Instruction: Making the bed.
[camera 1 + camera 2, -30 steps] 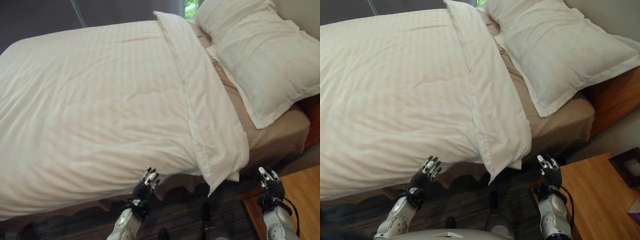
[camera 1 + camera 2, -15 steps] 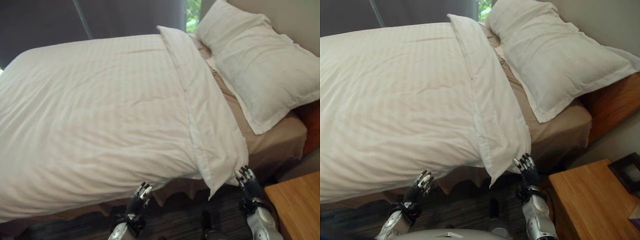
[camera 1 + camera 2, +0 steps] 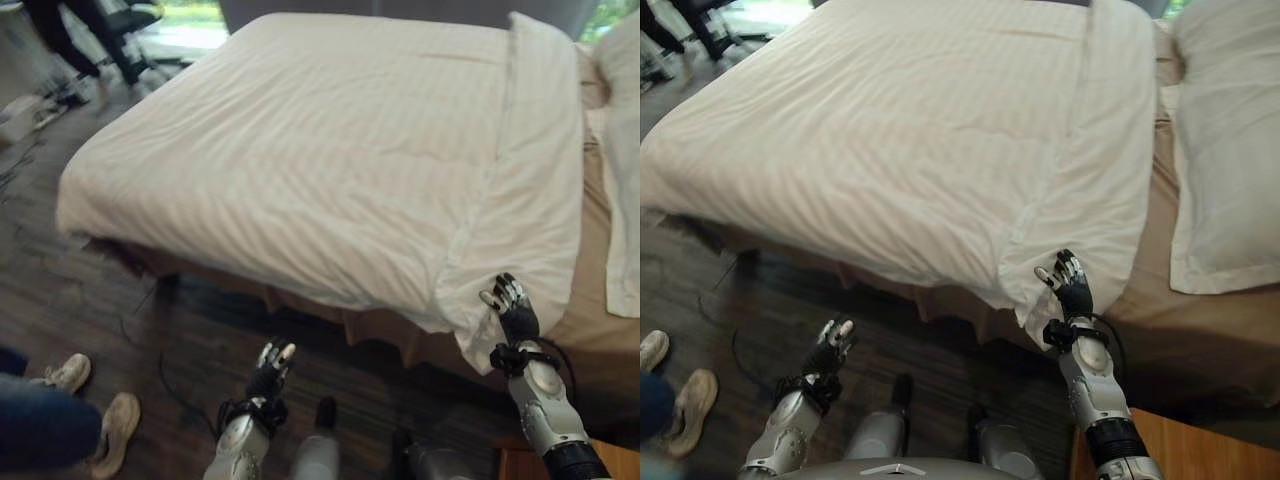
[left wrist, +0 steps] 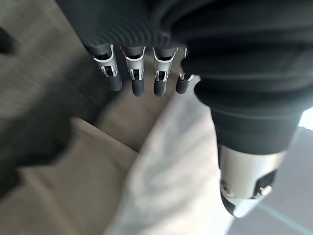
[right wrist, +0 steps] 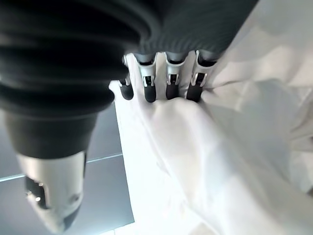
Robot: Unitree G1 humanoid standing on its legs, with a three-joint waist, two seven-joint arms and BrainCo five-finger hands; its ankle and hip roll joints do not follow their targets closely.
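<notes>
A white striped duvet (image 3: 350, 150) covers the bed, with a folded-over band (image 3: 540, 150) at the head end. Its near corner (image 3: 470, 345) hangs over the bed's side. My right hand (image 3: 515, 312) is raised at that corner, open, and its straight fingers (image 5: 166, 83) touch the white cloth (image 5: 220, 147). My left hand (image 3: 268, 370) is open low over the dark floor, short of the bed's edge. Its fingers (image 4: 134, 78) point at the duvet's hem (image 4: 166, 181) and hold nothing. A white pillow (image 3: 1225, 150) lies on the tan sheet (image 3: 1160, 290) at the right.
A person's light shoes (image 3: 115, 430) and blue trouser leg (image 3: 35, 420) stand on the floor at the lower left. A wooden nightstand (image 3: 1220, 455) sits at the lower right. Chair legs and clutter (image 3: 90, 40) show past the bed's far left corner.
The camera has swung left, so the foot of the bed and a person's shoes now show. My right hand has risen to the duvet's hanging corner. My left hand stays low.
</notes>
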